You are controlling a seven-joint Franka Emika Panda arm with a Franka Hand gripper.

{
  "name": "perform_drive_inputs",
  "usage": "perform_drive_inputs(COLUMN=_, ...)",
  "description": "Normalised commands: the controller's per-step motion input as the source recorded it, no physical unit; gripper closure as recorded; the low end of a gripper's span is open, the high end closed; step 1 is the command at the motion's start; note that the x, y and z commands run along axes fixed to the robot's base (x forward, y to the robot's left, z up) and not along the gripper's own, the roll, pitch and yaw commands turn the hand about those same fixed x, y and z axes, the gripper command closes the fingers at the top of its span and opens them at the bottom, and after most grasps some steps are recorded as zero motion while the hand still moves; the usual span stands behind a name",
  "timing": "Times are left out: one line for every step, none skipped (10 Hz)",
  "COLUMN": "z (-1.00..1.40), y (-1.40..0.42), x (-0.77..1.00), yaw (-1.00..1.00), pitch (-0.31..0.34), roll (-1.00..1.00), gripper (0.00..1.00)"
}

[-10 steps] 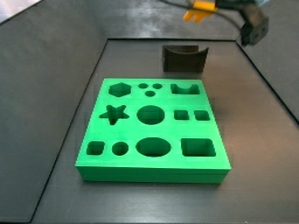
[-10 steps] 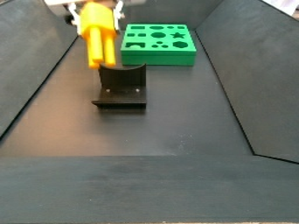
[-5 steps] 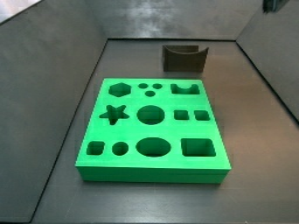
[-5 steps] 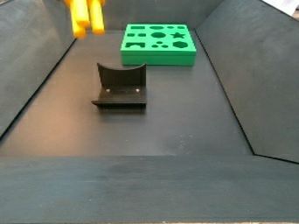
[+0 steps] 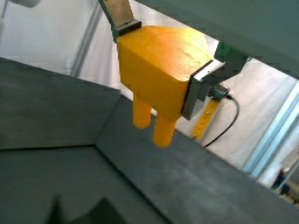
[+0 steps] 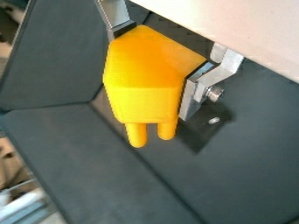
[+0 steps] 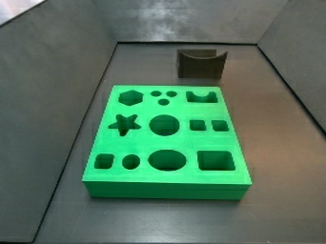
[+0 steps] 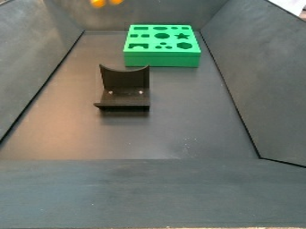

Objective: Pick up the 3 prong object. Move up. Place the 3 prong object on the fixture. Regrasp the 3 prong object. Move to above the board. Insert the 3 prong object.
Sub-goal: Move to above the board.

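The orange-yellow 3 prong object [image 5: 162, 74] [image 6: 140, 87] fills both wrist views, prongs pointing down. My gripper [image 5: 163, 54] [image 6: 158, 54] is shut on its block body, one silver finger [image 5: 117, 13] on each side. High above the floor, only an orange tip of the 3 prong object [image 8: 102, 3] shows at the top edge of a side view; the gripper is out of both side views. The dark fixture [image 7: 201, 63] [image 8: 122, 88] stands bare on the floor. The green board [image 7: 166, 143] [image 8: 163, 45] lies flat with its cutouts unfilled.
Sloping dark walls [image 7: 51, 105] [image 8: 36, 80] enclose the floor on all sides. In a side view the fixture stands behind the board, toward the back wall [image 7: 192, 24]. A black cable [image 5: 201, 118] hangs beside one finger.
The gripper has risen with the 3 prong object, from just above the fixture to the top edge of one side view and out of the other. Fixture and board have not moved.
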Motion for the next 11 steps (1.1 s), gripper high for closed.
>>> perform_drive_inputs(z=0.34, y=-1.00, x=-0.75, yaw=-0.04, pitch=-0.172, roll=-1.00, gripper=1.00)
perform_drive_inputs(z=0.35, y=-1.00, x=-0.76, yaw=-0.05, pitch=-0.181, roll=-1.00, gripper=1.00)
perform_drive_inputs(z=0.35, y=-1.00, x=-0.80, yaw=-0.06, pitch=-0.200, roll=-1.00, gripper=1.00)
perform_drive_inputs(z=0.35, y=-1.00, x=-0.82, yaw=-0.06, pitch=-0.205, roll=-1.00, gripper=1.00)
perform_drive_inputs(z=0.36, y=-1.00, x=-0.87, yaw=-0.08, pitch=-0.222, roll=-1.00, gripper=1.00)
perform_drive_inputs(z=0.37, y=-1.00, x=-0.92, yaw=-0.08, pitch=-0.232, roll=-1.00, gripper=1.00)
perform_drive_inputs(z=0.27, y=-0.72, x=-0.74, yaw=-0.09, pitch=-0.251, roll=-1.00, gripper=1.00)
perform_drive_inputs(z=0.20, y=-0.53, x=-0.59, yaw=-0.10, pitch=-0.260, roll=-1.00, gripper=1.00)
perform_drive_inputs(z=0.07, y=-0.15, x=-0.28, yaw=-0.09, pitch=-0.265, roll=-0.98, gripper=1.00)
perform_drive_inputs(z=0.01, y=-0.02, x=-0.15, yaw=-0.07, pitch=-0.205, roll=-0.76, gripper=1.00)
perform_drive_inputs(z=0.01, y=0.00, x=-0.10, yaw=-0.05, pitch=-0.139, roll=-0.53, gripper=1.00)
